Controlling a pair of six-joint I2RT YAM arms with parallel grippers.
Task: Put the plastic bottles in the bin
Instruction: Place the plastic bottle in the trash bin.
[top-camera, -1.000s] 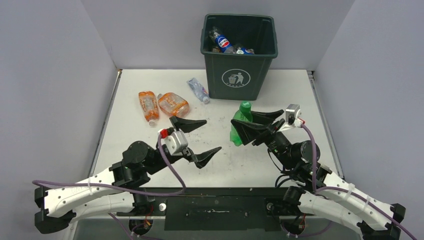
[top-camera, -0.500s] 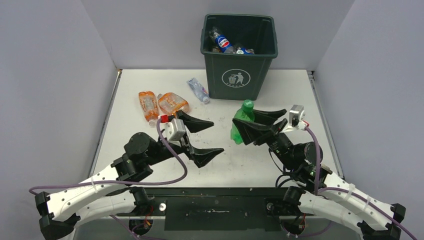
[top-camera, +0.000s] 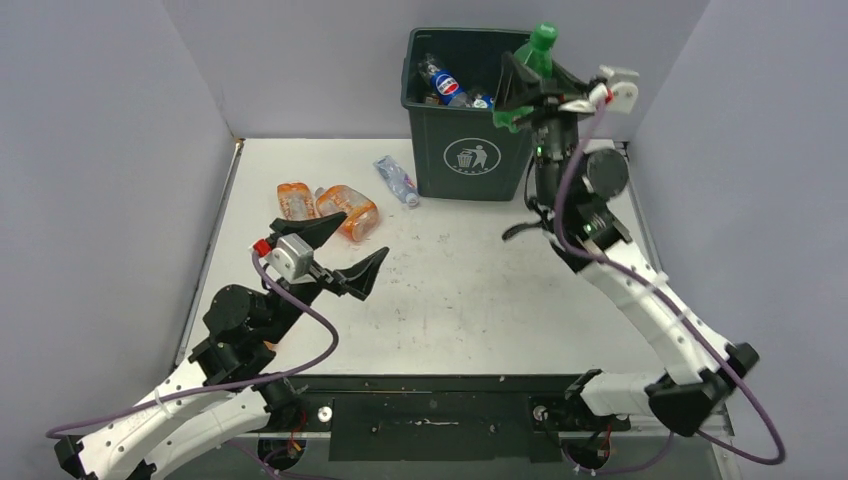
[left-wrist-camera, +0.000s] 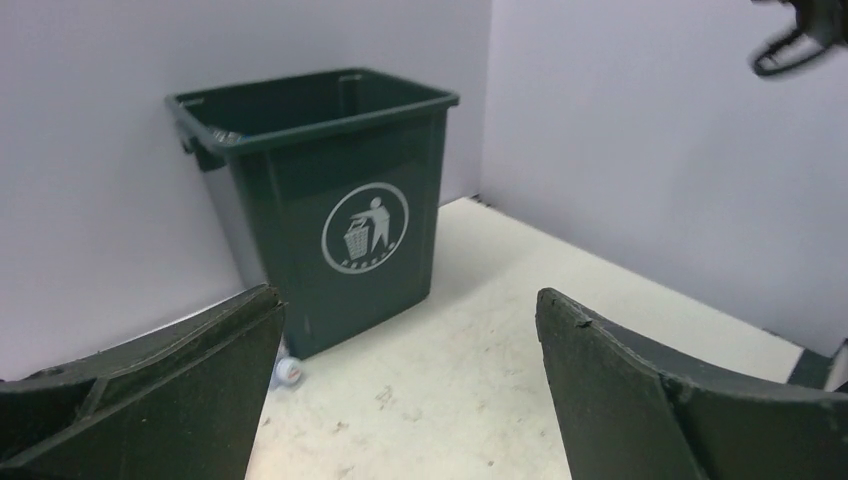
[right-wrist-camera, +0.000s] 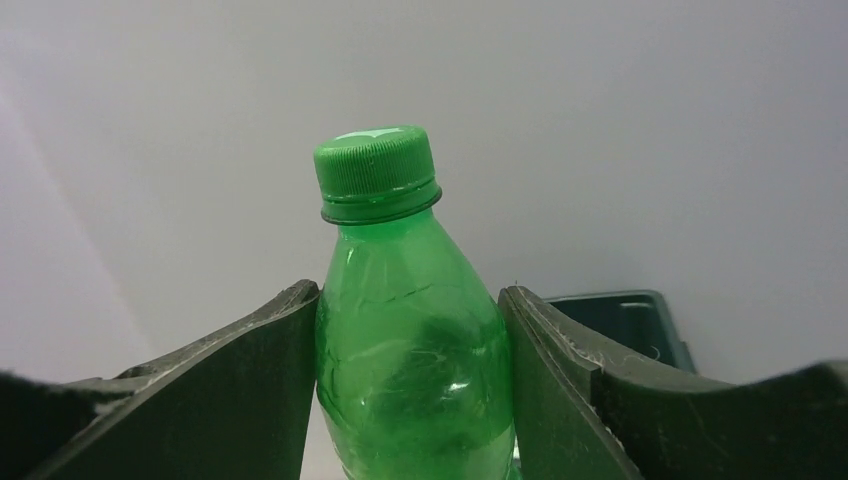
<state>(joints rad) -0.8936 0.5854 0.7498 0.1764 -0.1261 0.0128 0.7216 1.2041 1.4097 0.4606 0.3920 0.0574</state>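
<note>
Inside bin (top-camera: 430, 150), crushed bottles (top-camera: 445, 85), green bottle (top-camera: 540, 42) held above rim

We see a dark green bin (top-camera: 432, 165) with a white round picture of a little person on it. The green bottle (right-wrist-camera: 410, 340) is bright green, cap too. Two orange bottles (top-camera: 347, 208) lie on the white, dark-speckled tabletop (top-camera: 480, 290). The blue bottle (top-camera: 443, 82) maybe has some red too.
</note>
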